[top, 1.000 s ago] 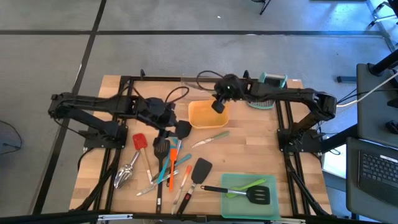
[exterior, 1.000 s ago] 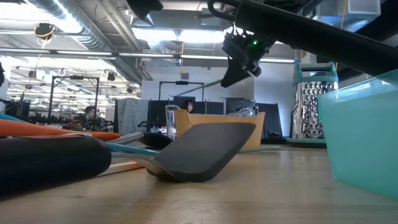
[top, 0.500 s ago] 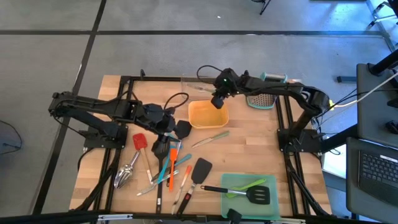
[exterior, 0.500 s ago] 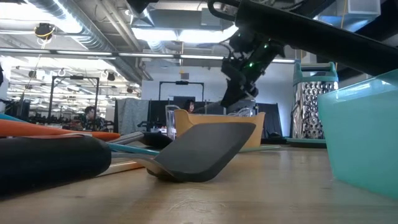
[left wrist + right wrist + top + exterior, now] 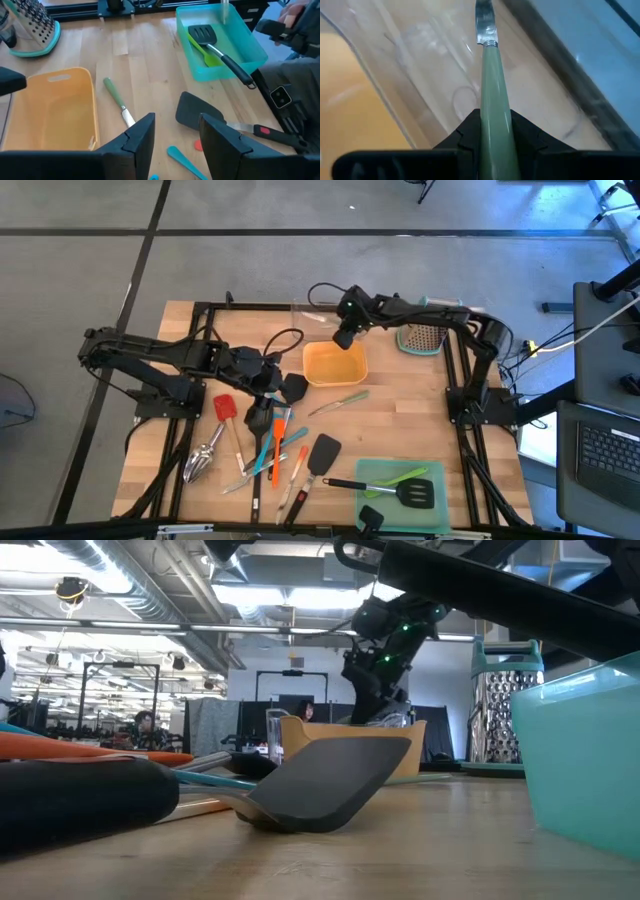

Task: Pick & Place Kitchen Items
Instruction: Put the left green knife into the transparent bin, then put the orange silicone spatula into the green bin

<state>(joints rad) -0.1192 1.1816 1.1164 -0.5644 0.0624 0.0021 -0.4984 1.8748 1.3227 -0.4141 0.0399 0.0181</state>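
Here, right claw [image 5: 495, 131] clamping green-handled knife [image 5: 491, 85] over clear tray [image 5: 427, 60], left claw [image 5: 176, 137] apart.

Two dark six-joint arms — matte black links, black cable loops near each wrist. Right gripper [image 5: 343, 338] carries a small green indicator light on its wrist housing. Left gripper [image 5: 175, 137] — blocky angular black fingers [image 5: 142, 137].

Green-handled knife [image 5: 493, 105] over clear tray [image 5: 427, 65]

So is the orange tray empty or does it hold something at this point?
Empty, as far as shown. The orange tray shows only a bare floor from above and in the left wrist view; a green-handled knife lies on the table beside it.
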